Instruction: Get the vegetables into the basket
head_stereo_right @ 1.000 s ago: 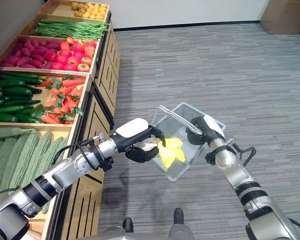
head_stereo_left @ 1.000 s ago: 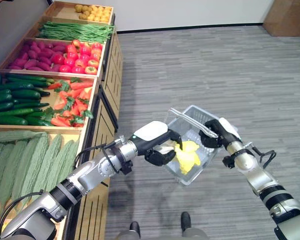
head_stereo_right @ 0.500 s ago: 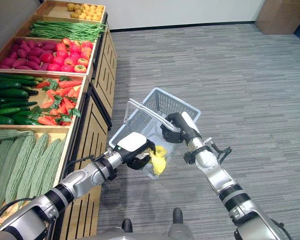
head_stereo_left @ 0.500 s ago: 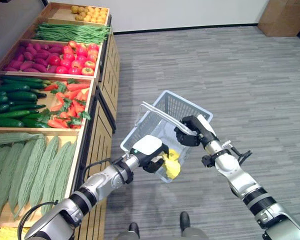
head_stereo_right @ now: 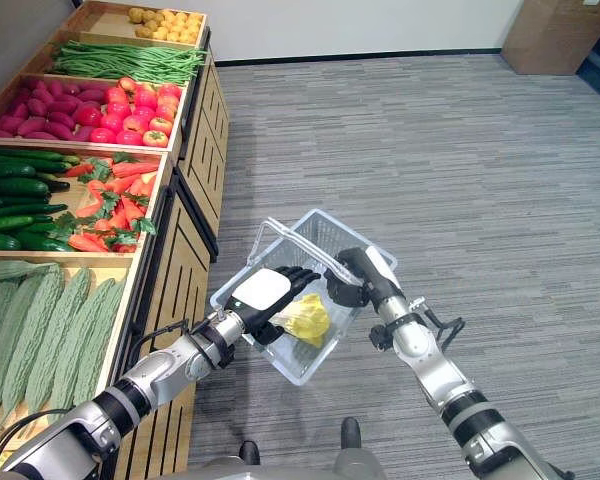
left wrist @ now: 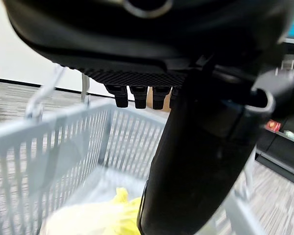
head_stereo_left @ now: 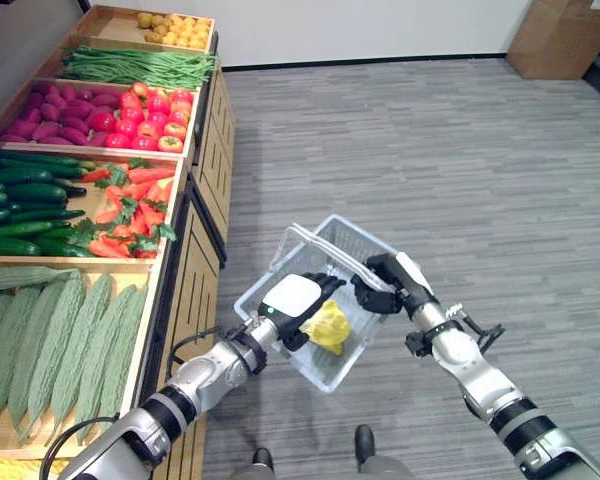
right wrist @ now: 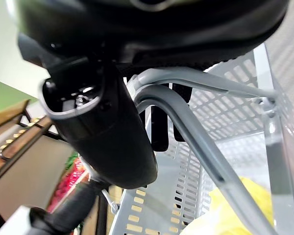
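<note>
The yellow vegetable (head_stereo_left: 329, 327) lies in the basket (head_stereo_left: 280, 335), near the middle, with the left hand (head_stereo_left: 298, 300) above it, fingers straight and holding nothing. The right hand (head_stereo_left: 385, 285) is curled round the handles (right wrist: 196, 142) (both bars pass through it). To finish well, lift the left hand straight up clear of the rim, and hold the basket level so the vegetable cannot roll out.

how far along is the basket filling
Done: one yellow vegetable lies in the basket. In hand: the right hand grips the basket's handle; the left hand hangs open over the basket. Left: the stand's bins are full of other vegetables.
</note>
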Available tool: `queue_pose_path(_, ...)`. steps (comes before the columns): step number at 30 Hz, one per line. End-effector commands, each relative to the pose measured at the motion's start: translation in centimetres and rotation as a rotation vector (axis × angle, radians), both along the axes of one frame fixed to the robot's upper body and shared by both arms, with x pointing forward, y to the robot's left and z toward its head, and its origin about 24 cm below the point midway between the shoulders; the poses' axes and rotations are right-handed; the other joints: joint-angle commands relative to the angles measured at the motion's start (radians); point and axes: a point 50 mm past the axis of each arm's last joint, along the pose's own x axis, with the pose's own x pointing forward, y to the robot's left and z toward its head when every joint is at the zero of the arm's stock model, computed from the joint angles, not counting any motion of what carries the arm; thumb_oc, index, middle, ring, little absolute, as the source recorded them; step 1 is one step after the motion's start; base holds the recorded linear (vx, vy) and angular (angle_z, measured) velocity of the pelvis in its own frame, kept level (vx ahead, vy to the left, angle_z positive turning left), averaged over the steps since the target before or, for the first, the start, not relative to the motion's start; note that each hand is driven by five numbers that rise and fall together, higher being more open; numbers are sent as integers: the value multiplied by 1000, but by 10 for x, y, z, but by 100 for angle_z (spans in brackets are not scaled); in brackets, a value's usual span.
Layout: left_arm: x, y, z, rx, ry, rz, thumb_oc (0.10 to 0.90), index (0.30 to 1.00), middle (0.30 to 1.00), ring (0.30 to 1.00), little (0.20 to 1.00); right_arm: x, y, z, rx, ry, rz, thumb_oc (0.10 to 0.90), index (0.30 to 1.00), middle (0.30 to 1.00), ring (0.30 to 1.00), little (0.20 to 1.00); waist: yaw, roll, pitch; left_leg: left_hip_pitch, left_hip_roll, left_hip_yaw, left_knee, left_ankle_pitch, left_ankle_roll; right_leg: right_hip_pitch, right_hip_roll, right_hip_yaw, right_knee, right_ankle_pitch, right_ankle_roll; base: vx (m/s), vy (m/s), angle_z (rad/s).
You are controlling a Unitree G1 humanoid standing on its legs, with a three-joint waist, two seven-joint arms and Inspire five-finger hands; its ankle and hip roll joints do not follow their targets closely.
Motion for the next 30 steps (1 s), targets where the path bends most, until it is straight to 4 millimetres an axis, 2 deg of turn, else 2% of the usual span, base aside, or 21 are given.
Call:
queue_pose_path(1,11,1,33,-202,-105,4,900,1000,1000,1000,1000,19,-4,56,172,-322,-77,400,300,300,300,300,10,-59,-120,-36,13,-33,1,-7,-35,44,-44,-89,0,-47,62,0,0,0)
queue_pose_path(2,11,2,33,-202,-101,4,900,1000,1000,1000,1000,19,-4,55,172,-320,-77,400,300,300,300,300,9,-60,-122,-36,13,-33,1,-7,-35,45,-44,-89,0,-47,62,0,0,0)
queue_pose_path(6,-12,24,34,-360,2,59,900,1000,1000,1000,1000,-1,-33,24,102,-216,-198,400,300,300,300,300,17,-59,-115,-36,13,-40,1,-5,-34,46,-44,-92,0,-47,60,0,0,0)
queue_pose_path(7,-13,26,34,-360,8,61,900,1000,1000,1000,1000,-2,-32,23,103,-212,-197,400,300,300,300,300,16,-60,-118,-35,13,-40,1,-5,-34,46,-44,-92,0,-47,60,0,0,0)
queue_pose_path(9,-21,37,28,-377,63,97,900,1000,1000,1000,1000,-11,-44,8,67,-157,-246,400,300,300,300,300,20,-59,-114,-36,12,-44,1,-4,-34,47,-43,-94,0,-46,60,0,0,0)
queue_pose_path(10,-30,47,18,-365,155,116,900,1000,1000,1000,1000,-20,-56,-5,40,-99,-296,400,300,300,300,300,22,-57,-112,-38,13,-47,1,-2,-34,47,-44,-96,0,-45,60,0,0,0)
queue_pose_path(11,-31,48,19,-365,158,116,900,1000,1000,1000,1000,-21,-56,-6,40,-98,-296,400,300,300,300,300,22,-58,-113,-38,14,-47,1,-2,-35,47,-44,-96,0,-45,60,0,0,0)
queue_pose_path(12,-39,60,5,-336,256,147,900,1000,1000,1000,1000,-32,-68,-20,16,-32,-343,400,300,300,300,300,21,-54,-111,-39,14,-46,1,0,-35,47,-44,-97,0,-45,61,0,0,0)
queue_pose_path(13,-39,60,5,-336,258,147,900,1000,1000,1000,1000,-32,-68,-20,17,-31,-342,400,300,300,300,300,21,-55,-112,-39,14,-46,1,0,-36,47,-44,-97,0,-45,61,0,0,0)
queue_pose_path(14,-43,68,-5,-332,305,195,900,1000,1000,1000,1000,-39,-74,-28,1,5,-364,400,300,300,300,300,20,-54,-111,-39,13,-47,1,0,-36,46,-43,-98,0,-44,61,0,0,0)
queue_pose_path(15,-55,85,-29,-316,416,306,900,1000,1000,1000,1000,-51,-83,-39,-21,57,-406,400,300,300,300,300,20,-53,-106,-40,12,-48,1,3,-36,45,-43,-97,0,-43,61,0,0,0)
queue_pose_path(17,-70,105,-56,-299,528,453,900,1000,1000,1000,1000,-66,-94,-51,-45,122,-449,400,300,300,300,300,18,-52,-103,-42,10,-49,1,5,-35,43,-43,-96,0,-40,61,0,0,0)
queue_pose_path(18,-75,109,-65,-298,569,495,900,1000,1000,1000,1000,-72,-96,-57,-47,151,-467,400,300,300,300,300,16,-51,-101,-42,10,-49,1,6,-35,42,-43,-95,0,-39,62,0,0,0)
queue_pose_path(19,-75,109,-65,-299,569,495,900,1000,1000,1000,1000,-72,-97,-57,-48,151,-467,400,300,300,300,300,16,-50,-101,-43,10,-50,1,6,-35,41,-43,-96,0,-39,62,0,0,0)
queue_pose_path(20,-89,120,-86,-280,673,589,900,1000,1000,1000,1000,-83,-102,-67,-49,214,-498,400,300,300,300,300,11,-49,-97,-46,10,-47,1,8,-36,35,-44,-92,0,-36,62,0,0,0)
queue_pose_path(21,-89,119,-86,-282,673,588,900,1000,1000,1000,1000,-83,-102,-67,-50,214,-498,400,300,300,300,300,11,-48,-98,-46,10,-47,1,8,-36,35,-44,-92,0,-36,62,0,0,0)
queue_pose_path(22,-102,126,-104,-287,781,674,900,1000,1000,1000,1000,-95,-107,-77,-63,280,-521,400,300,300,300,300,6,-45,-95,-49,11,-46,1,9,-36,29,-44,-89,0,-33,61,0,0,0)
queue_pose_path(24,-106,126,-110,-276,814,683,900,1000,1000,1000,1000,-99,-110,-82,-63,306,-537,400,300,300,300,300,3,-44,-92,-50,12,-44,1,10,-36,26,-42,-86,0,-32,60,-9,-1,-2)
queue_pose_path(27,-124,134,-130,-165,904,747,900,1000,1000,1000,1000,-122,-119,-100,-95,431,-587,400,300,300,300,300,-8,-40,-81,-52,13,-37,1,10,-38,17,-39,-79,0,-30,59,0,0,0)
queue_pose_path(29,-127,134,-134,-134,915,760,900,1000,1000,1000,1000,-125,-120,-103,-105,451,-595,400,300,300,300,300,-10,-38,-79,-52,14,-34,1,9,-38,15,-38,-76,0,-30,59,-7,-6,-6)
queue_pose_path(30,-132,136,-140,-98,924,796,900,1000,1000,1000,1000,-133,-122,-110,-118,502,-614,400,300,300,300,300,-12,-35,-74,-52,15,-29,1,8,-39,11,-36,-70,0,-29,57,-7,-9,-6)
